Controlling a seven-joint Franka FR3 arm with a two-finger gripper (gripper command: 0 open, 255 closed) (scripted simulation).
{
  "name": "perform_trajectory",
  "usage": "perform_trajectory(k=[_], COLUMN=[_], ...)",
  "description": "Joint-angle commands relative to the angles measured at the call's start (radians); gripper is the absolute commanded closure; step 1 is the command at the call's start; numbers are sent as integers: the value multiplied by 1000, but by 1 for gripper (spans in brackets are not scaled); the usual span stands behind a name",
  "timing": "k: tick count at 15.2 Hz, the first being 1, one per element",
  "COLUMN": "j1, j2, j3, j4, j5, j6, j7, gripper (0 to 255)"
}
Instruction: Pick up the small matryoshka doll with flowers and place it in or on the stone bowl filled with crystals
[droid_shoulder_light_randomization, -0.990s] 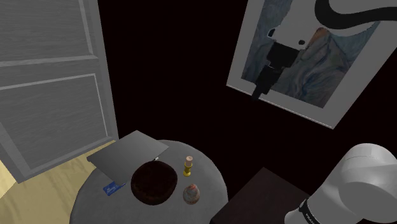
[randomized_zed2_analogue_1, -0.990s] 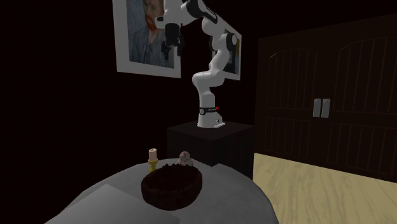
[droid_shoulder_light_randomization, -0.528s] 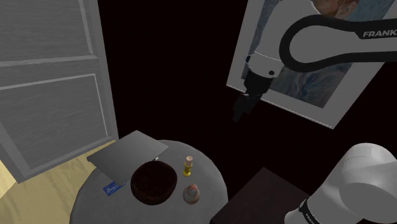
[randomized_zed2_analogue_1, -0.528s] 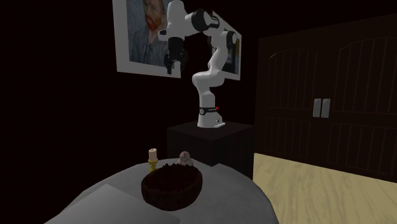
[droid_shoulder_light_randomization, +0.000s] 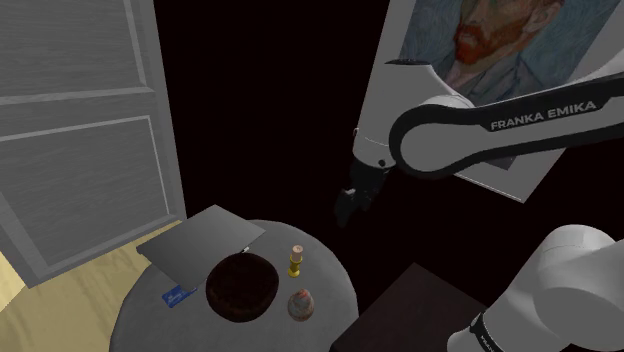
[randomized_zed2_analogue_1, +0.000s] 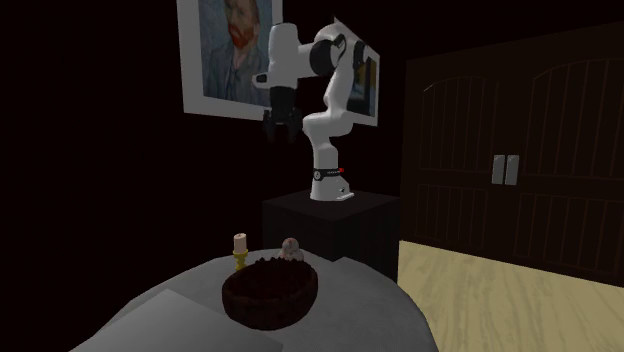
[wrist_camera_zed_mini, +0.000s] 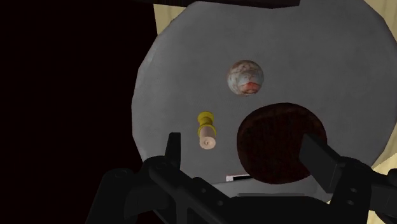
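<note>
Left of the dark reddish-brown bowl (droid_shoulder_light_randomization: 241, 285) in the shoulder view stand a grey panelled door (droid_shoulder_light_randomization: 80, 130) and a strip of pale wooden floor (droid_shoulder_light_randomization: 60, 285). A blue card (droid_shoulder_light_randomization: 178, 294) lies just left of the bowl, and a flat grey slab (droid_shoulder_light_randomization: 200, 243) lies behind it, both on the round grey table (droid_shoulder_light_randomization: 335, 285). The bowl holds dark lumpy contents that reach its rim. Right of the bowl and behind it stands a small candle in a yellow holder (droid_shoulder_light_randomization: 295, 261). Just right of the bowl and apart from it, the matryoshka doll (droid_shoulder_light_randomization: 301, 304) stands upright, its long axis vertical and its rounded head up; its facing cannot be told. High above and right of the bowl hangs the black gripper (droid_shoulder_light_randomization: 345, 207), empty, its fingers (wrist_camera_zed_mini: 321, 159) spread apart. Further right are the dark stand (droid_shoulder_light_randomization: 415, 300) and a framed portrait (droid_shoulder_light_randomization: 470, 40), with a black area behind.
</note>
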Motion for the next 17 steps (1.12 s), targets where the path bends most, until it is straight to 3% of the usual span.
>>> perform_trajectory(k=[1,5,8,13,17], j1=[-5,-33,-63,-80,-11], j2=[73,231,366,619,817], j3=[45,130,187,218,151], j4=[-5,4,27,100,189], j5=[-12,-73,-166,-425,-627], j6=[69,190,270,359,383], j7=[52,166,281,540,734], gripper=[0,0,0,0,0])
